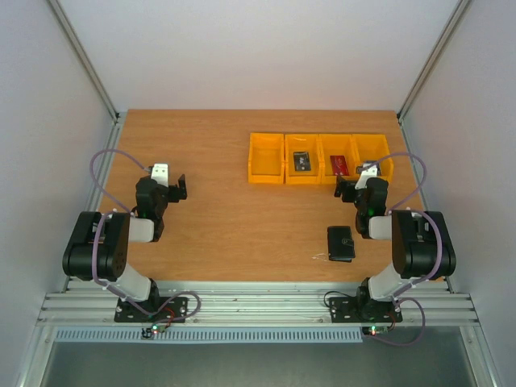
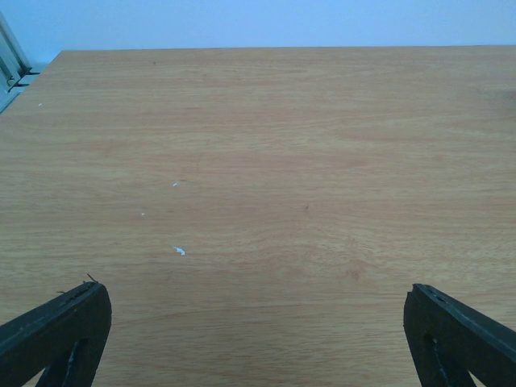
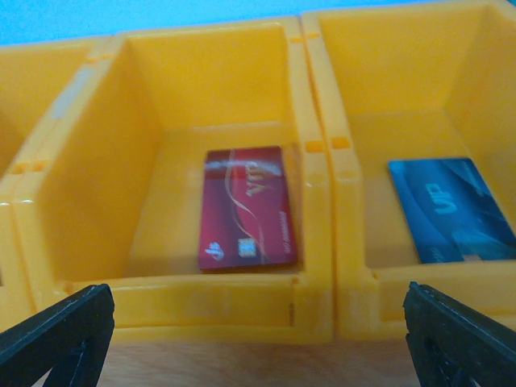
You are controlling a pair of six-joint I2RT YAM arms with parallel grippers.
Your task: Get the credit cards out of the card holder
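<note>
Our left gripper (image 2: 258, 322) and right gripper (image 3: 258, 322) both stand wide open, holding nothing. The card holder (image 1: 341, 243) lies at four o'clock on the table (image 2: 322, 161). At two o'clock, yellow bins (image 3: 318, 145) hold the red card (image 3: 248, 208), blue card (image 3: 451, 208) and dark card (image 1: 301, 161), one apiece.

Clock read from the centre of the table (image 1: 201, 234) in the top view, with 12 away from the arm bases.
- 2 o'clock: row of bins (image 1: 319, 137), four side by side, walls touching.
- From the left: first bin (image 1: 266, 160); second bin (image 1: 302, 139) with second-bin card (image 1: 301, 161) on its floor; third bin (image 1: 336, 139) with third-bin card (image 1: 339, 165) flat inside; fourth bin (image 3: 419, 72) with fourth-bin card (image 3: 451, 208) inside.
- 3 o'clock: right gripper (image 1: 345, 189), just before the third and fourth bins.
- 4 o'clock: card holder (image 1: 340, 243) on the table, at 6 o'clock of the right gripper.
- 9 o'clock: left gripper (image 1: 179, 188), well apart from the bins.
</note>
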